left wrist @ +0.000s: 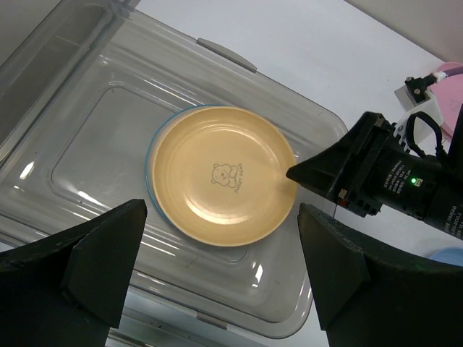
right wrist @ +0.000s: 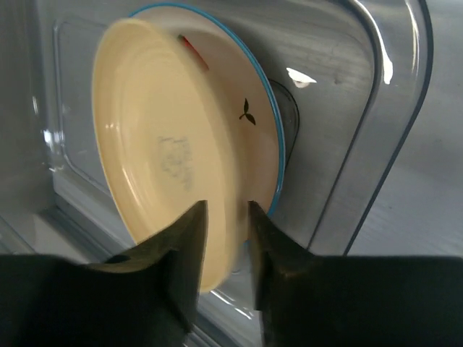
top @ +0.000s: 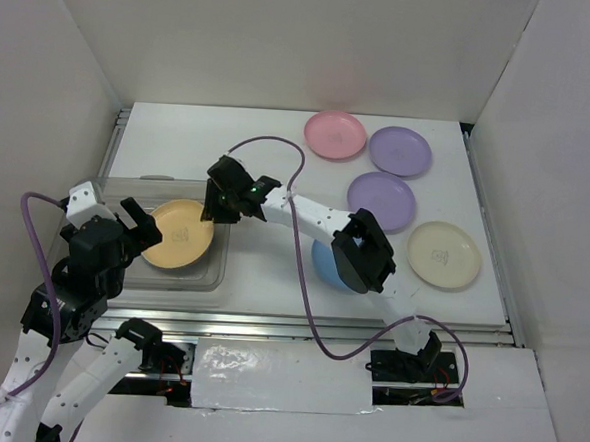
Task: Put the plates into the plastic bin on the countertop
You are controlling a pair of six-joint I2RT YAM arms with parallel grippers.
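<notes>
The yellow-orange plate (top: 177,234) lies tilted in the clear plastic bin (top: 171,281) on top of a white blue-rimmed plate (right wrist: 235,79). My right gripper (top: 213,214) reaches into the bin from the right and is opening around the yellow-orange plate's (right wrist: 166,159) right rim, one finger on each side (right wrist: 228,217). My left gripper (top: 115,215) hovers open and empty above the bin's near side (left wrist: 221,211). Pink (top: 335,134), two purple (top: 399,150) (top: 381,200) and cream (top: 443,254) plates lie on the white countertop (top: 200,140). A blue plate (top: 330,270) is partly hidden under the right arm.
The bin (left wrist: 94,123) sits at the table's left near the side wall. White walls enclose the table on three sides. The right arm (top: 315,222) and its purple cable (top: 298,251) cross the table's middle. A metal rail (top: 299,326) runs along the front edge.
</notes>
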